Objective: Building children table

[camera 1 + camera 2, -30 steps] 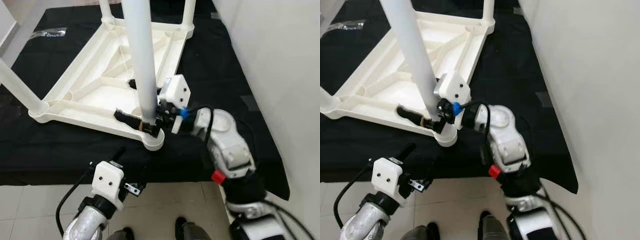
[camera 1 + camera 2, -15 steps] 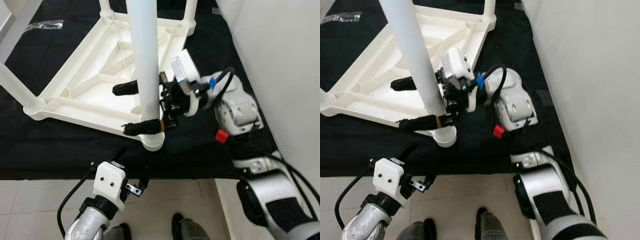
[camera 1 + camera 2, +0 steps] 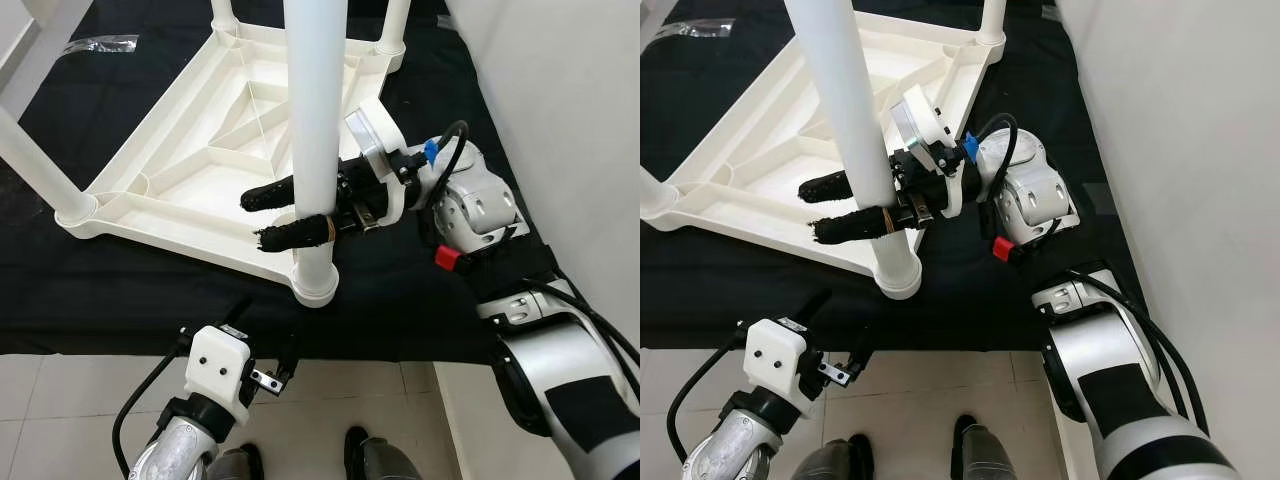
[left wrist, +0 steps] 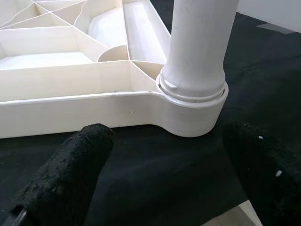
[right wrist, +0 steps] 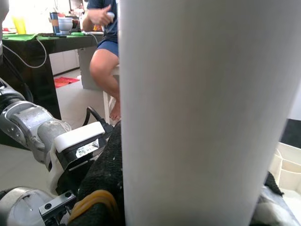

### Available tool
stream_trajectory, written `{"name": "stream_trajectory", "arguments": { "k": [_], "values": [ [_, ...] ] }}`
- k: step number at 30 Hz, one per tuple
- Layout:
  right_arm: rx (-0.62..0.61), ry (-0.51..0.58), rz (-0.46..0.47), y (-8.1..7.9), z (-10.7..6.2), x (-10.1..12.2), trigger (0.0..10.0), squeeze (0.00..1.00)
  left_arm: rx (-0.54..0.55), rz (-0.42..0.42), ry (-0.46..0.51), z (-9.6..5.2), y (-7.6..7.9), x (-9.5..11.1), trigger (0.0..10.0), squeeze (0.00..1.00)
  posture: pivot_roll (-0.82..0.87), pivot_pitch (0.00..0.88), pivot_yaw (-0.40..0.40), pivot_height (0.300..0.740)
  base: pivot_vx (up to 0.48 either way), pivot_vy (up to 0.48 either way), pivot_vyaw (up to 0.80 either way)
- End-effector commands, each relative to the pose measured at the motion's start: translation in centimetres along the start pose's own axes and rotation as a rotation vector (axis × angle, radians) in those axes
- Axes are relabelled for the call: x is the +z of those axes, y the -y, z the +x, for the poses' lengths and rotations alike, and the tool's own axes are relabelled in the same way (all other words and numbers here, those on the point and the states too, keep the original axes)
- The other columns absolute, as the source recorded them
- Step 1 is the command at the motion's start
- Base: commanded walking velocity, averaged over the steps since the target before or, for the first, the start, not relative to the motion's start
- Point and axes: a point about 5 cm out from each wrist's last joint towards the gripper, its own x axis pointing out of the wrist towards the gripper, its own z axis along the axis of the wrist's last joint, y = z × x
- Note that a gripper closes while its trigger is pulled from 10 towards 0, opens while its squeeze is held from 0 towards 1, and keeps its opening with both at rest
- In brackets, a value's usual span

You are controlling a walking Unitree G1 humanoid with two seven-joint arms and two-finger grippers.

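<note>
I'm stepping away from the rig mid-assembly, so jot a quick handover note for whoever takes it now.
Right claw: shut on the near table leg, just above its corner socket.
Left claw: open, low at the mat's near edge, pointing at that socket and holding nothing.
Tabletop: upside down on the black mat.
Done: all four legs stand in their corner sockets.
Left: confirm this leg is fully seated, release it, then turn the table upright.
</note>
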Motion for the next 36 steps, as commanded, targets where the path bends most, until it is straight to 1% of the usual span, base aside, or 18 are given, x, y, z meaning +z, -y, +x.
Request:
{"name": "stream_trajectory", "arguments": {
  "k": [1,4,5,6,7,10,11,13,15,16,21,22,24,25,29,30,32,36],
  "values": [
    [-0.006,0.007,0.004,-0.7,0.1,-1.4,0.0,0.0,-0.003,0.004,-0.023,-0.4,0.2,-0.2,10.0,0.0,0.12,0.29,-0.034,0.74,0.0,0.0,0.0],
    [-0.074,0.028,0.012,-0.9,0.2,-2.2,0.0,0.0,-0.002,0.004,-0.023,-0.5,0.2,-0.2,10.0,0.0,0.12,0.289,-0.034,0.74,0.0,0.0,0.0],
    [-0.245,0.01,0.045,-1.4,0.8,-4.0,0.0,0.0,-0.001,0.003,-0.023,-0.5,0.2,-0.2,10.0,0.0,0.13,0.292,-0.034,0.74,0.0,0.0,0.0],
    [-0.245,0.01,0.045,-1.4,0.8,-4.0,0.0,0.0,-0.001,0.003,-0.023,-0.5,0.2,-0.2,10.0,0.0,0.13,0.292,-0.034,0.74,0.0,0.0,0.0],
    [-0.407,-0.01,0.092,-1.8,1.3,-5.5,0.0,0.0,-0.001,0.003,-0.023,-0.5,0.2,-0.2,10.0,0.0,0.12,0.294,-0.035,0.74,0.0,0.0,0.0],
    [-0.565,-0.056,0.149,-2.5,1.7,-6.9,0.0,0.0,0.0,0.003,-0.024,-0.6,0.2,-0.3,10.0,0.0,0.11,0.295,-0.035,0.74,0.0,0.0,0.0],
    [-1.043,-0.213,0.232,-4.2,0.3,-9.2,0.0,0.0,0.0,0.002,-0.028,-0.7,-0.1,-0.4,10.0,0.0,0.07,0.301,-0.02,0.74,0.0,0.0,0.0],
    [-1.043,-0.213,0.232,-4.2,0.3,-9.2,0.0,0.0,0.0,0.002,-0.028,-0.7,-0.1,-0.4,10.0,0.0,0.07,0.301,-0.02,0.74,0.0,0.0,0.0],
    [-1.379,-0.384,0.29,-8.3,-0.7,-10.1,0.0,0.0,-0.013,-0.002,-0.034,-0.6,-0.4,-0.5,10.0,0.0,0.03,0.308,0.003,0.74,0.0,0.0,0.0],
    [-1.419,-0.397,0.268,-8.5,-0.6,-9.7,0.0,0.0,-0.024,-0.005,-0.037,-0.5,-0.4,-0.6,10.0,0.0,0.03,0.304,0.013,0.74,0.0,0.0,0.0],
    [-1.386,-0.37,0.235,-7.3,0.0,-9.2,0.0,0.0,-0.037,-0.008,-0.04,-0.4,-0.3,-0.7,10.0,0.0,0.04,0.303,0.013,0.74,0.0,0.0,0.0],
    [-1.39,-0.344,0.219,-5.7,0.1,-8.8,0.0,0.0,-0.034,-0.006,-0.044,-0.4,-0.2,-0.7,10.0,0.0,0.06,0.298,0.0,0.74,0.0,0.0,0.0],
    [-1.392,-0.334,0.215,-5.3,0.3,-8.6,0.0,0.0,-0.031,-0.005,-0.045,-0.4,-0.2,-0.8,10.0,0.0,0.06,0.298,0.0,0.74,0.0,0.0,0.0],
    [-1.355,-0.305,0.197,-4.6,0.4,-8.3,10.0,0.0,-0.016,0.0,-0.042,-0.4,-0.2,-0.7,10.0,0.0,0.08,0.302,-0.014,0.74,0.0,0.0,0.0],
    [-1.31,-0.261,0.174,-3.9,0.9,-7.4,10.0,0.0,0.001,0.006,-0.038,-0.5,-0.2,-0.6,10.0,0.0,0.08,0.31,-0.022,0.74,0.0,0.0,0.0],
    [-1.234,-0.201,0.146,-3.2,1.2,-6.6,10.0,1.0,0.004,0.007,-0.035,-0.5,-0.2,-0.5,10.0,0.0,0.08,0.311,-0.021,0.74,0.0,0.0,0.0],
    [-1.065,-0.079,0.111,-2.2,1.5,-5.1,10.0,1.0,0.0,0.005,-0.032,-0.5,-0.2,-0.4,10.0,0.0,0.08,0.314,-0.023,0.74,0.0,0.0,0.0],
    [-0.918,-0.016,0.067,-1.6,1.2,-4.0,10.0,1.0,-0.006,0.001,-0.031,-0.4,0.0,-0.4,10.0,0.0,0.09,0.313,-0.026,0.74,0.0,0.0,0.0]
  ]
}}
